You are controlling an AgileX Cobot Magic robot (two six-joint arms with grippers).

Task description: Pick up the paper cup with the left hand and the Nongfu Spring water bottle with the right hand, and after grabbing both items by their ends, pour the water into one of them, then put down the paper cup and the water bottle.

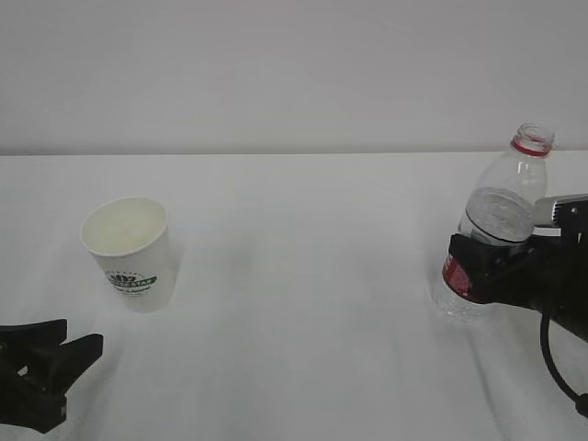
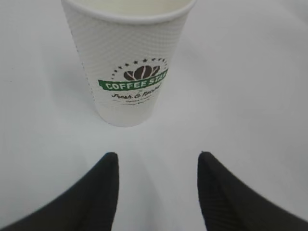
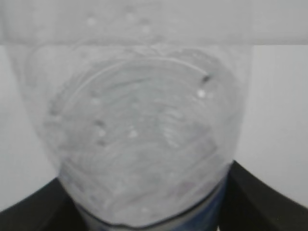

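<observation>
From the outside view, the paper cup [image 1: 129,254] stands upright on the white counter [image 1: 303,276], left of the middle, its open mouth up and its long axis vertical. The left tool [image 1: 69,347] sits low at the bottom left corner, nearer the camera than the cup and apart from it, with the cup lying ahead of it and a little to its right. At the far right, the water bottle [image 1: 496,230] stands uncapped, leaning slightly, and the right tool [image 1: 473,266] has its fingers around the labelled lower part of it. The left arm is plainly the nearer one to the cup.

In the left wrist view, the cup [image 2: 129,62] stands straight ahead, just beyond the tips, a little left of the gap's middle. The left tool [image 2: 156,163] is parted about halfway and holds nothing. A straight advance would run the left finger into the cup's base.

In the right wrist view, the bottle [image 3: 139,139] fills the frame, ribbed and clear, water visible inside. The right tool [image 3: 144,211] shows one dark finger on each side, pressed against the bottle's body, so it looks gripped.
</observation>
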